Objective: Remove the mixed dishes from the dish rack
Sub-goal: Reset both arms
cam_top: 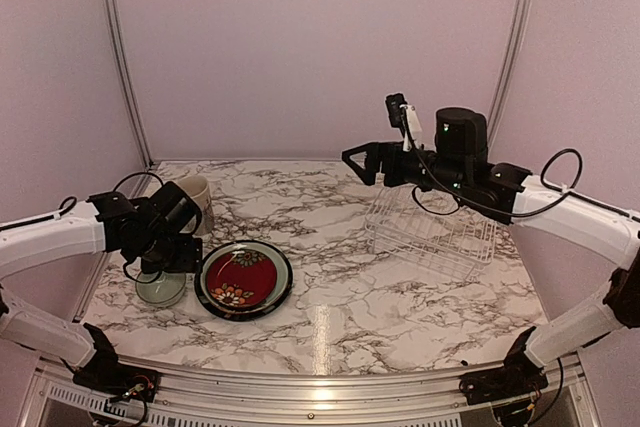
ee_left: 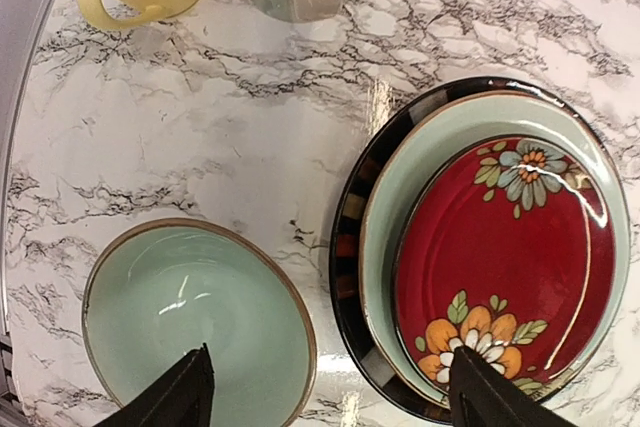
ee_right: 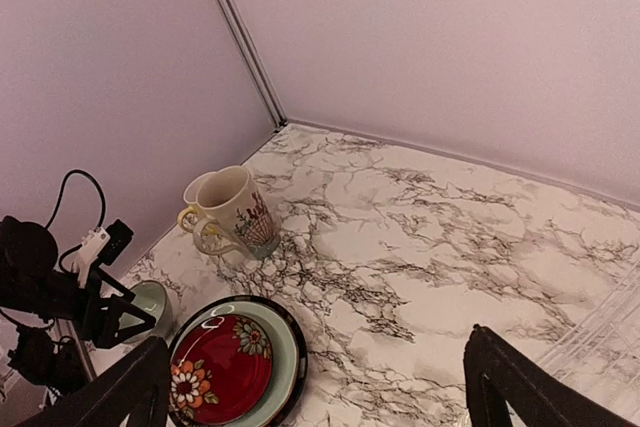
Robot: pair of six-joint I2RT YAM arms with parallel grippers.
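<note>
Three stacked plates [ee_left: 500, 257] beside bowl [ee_left: 190, 317]

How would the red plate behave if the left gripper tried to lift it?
The red plate shines with glare, so it is probably glazed and slippery. It lies flat inside the green plate, so its edge may be hard to grip, and a push would likely stop at that rim. It looks ceramic: probably stiff, heavy and chippable.
</note>
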